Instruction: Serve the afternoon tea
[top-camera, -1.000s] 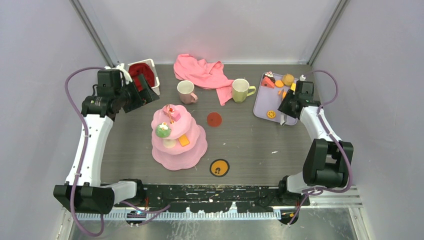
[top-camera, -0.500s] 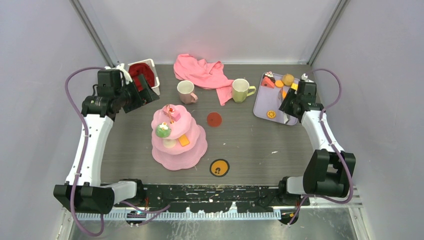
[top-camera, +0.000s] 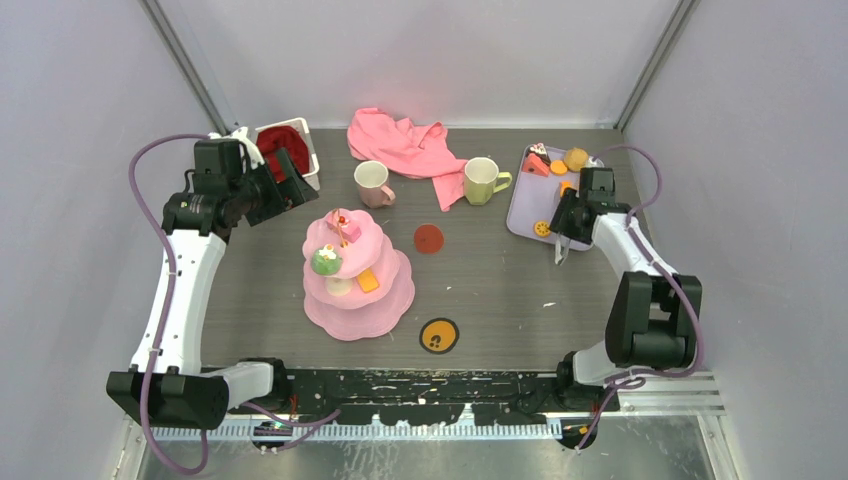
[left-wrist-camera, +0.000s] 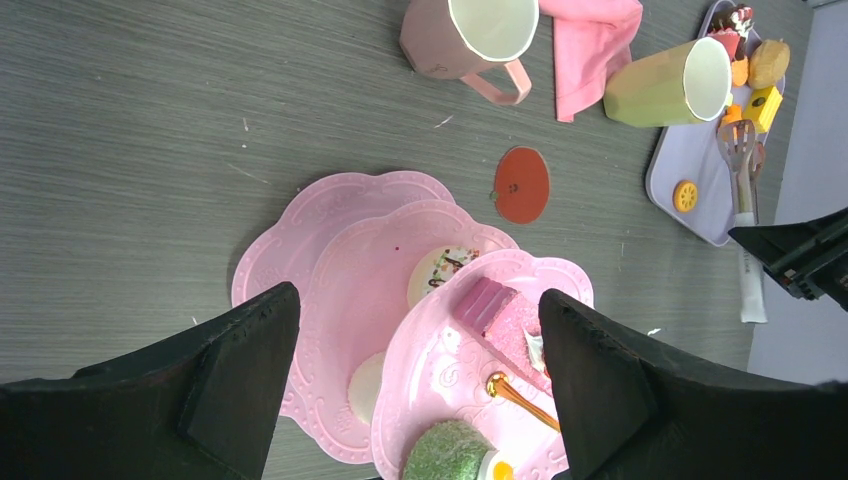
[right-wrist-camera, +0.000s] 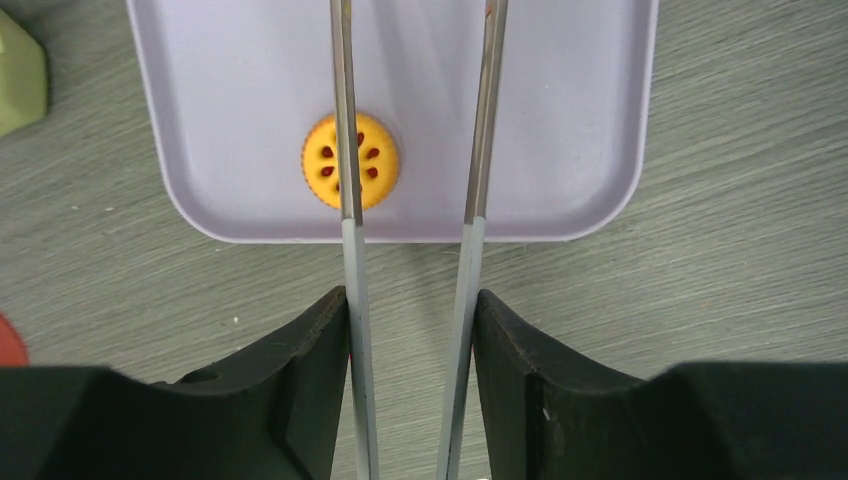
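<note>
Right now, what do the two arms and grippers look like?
The left arm and right arm match: white links, black joints, a purple cable looping along each. The left gripper and right gripper are black, each with two blunt wedge-shaped fingers. No markings show.

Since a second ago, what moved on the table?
The right gripper, shut on the metal tongs with grey handles, swung slightly right, then back left over the lavender plastic tray; one tong arm now crosses the round yellow toy cookie. Nothing was picked up or let go. The left gripper, the pink three-tier scalloped cake stand, the pale pink mug and the yellow-green mug stayed put.
</note>
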